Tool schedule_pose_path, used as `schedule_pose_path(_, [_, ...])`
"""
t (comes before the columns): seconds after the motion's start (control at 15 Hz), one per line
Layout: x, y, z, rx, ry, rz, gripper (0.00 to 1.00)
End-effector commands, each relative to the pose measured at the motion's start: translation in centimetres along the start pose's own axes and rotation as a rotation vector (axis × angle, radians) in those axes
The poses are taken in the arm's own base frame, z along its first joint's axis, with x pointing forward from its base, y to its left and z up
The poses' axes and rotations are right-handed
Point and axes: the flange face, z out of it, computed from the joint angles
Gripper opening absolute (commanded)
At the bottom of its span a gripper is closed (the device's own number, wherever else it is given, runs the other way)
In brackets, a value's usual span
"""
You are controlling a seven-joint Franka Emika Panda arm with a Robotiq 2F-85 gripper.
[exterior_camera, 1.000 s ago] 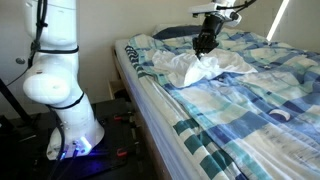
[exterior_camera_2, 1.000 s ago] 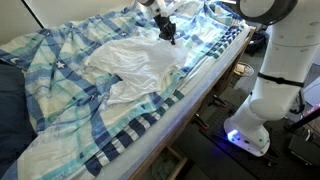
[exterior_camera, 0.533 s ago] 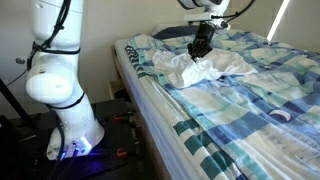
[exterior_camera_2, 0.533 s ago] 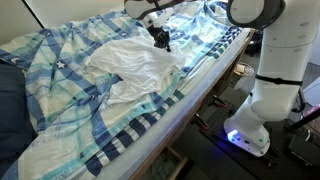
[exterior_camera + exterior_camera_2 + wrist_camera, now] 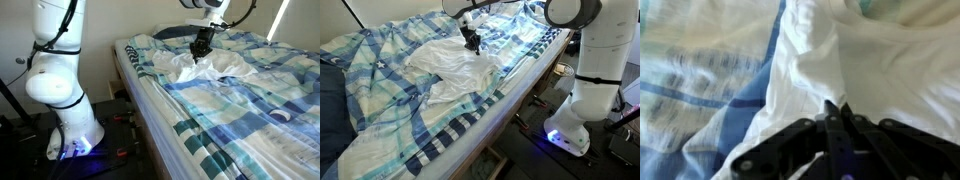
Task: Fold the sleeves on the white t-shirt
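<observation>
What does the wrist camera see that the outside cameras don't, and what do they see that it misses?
Only the wrist view shows the tool up close, with its dark fingers pinched together on a fold of the white t-shirt. Only the exterior views show the robot's big white body standing beside the bed, and the whole crumpled shirt at once. Both kinds of view share the tool, the white t-shirt and the blue checked blanket.
</observation>
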Motion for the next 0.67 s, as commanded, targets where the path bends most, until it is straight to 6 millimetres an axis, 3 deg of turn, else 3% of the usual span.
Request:
schedule_pose_path(0.0, [0.7,0.0,0.7,0.036,0.105,-0.012,0.01])
schedule_pose_path(0.07, [1.0,0.0,1.2,0.04,0.122,-0.016,0.01])
schedule_pose_path(0.13, [1.1,0.1,1.9,0.037,0.132,-0.013,0.09])
schedule_pose_path(0.2, [1.2,0.2,2.5,0.038,0.143,-0.01,0.32])
schedule_pose_path(0.4, [0.3,0.7,3.3,0.015,0.174,-0.008,0.42])
schedule_pose_path(0.6, [-4.5,3.5,1.3,0.011,0.228,0.043,0.64])
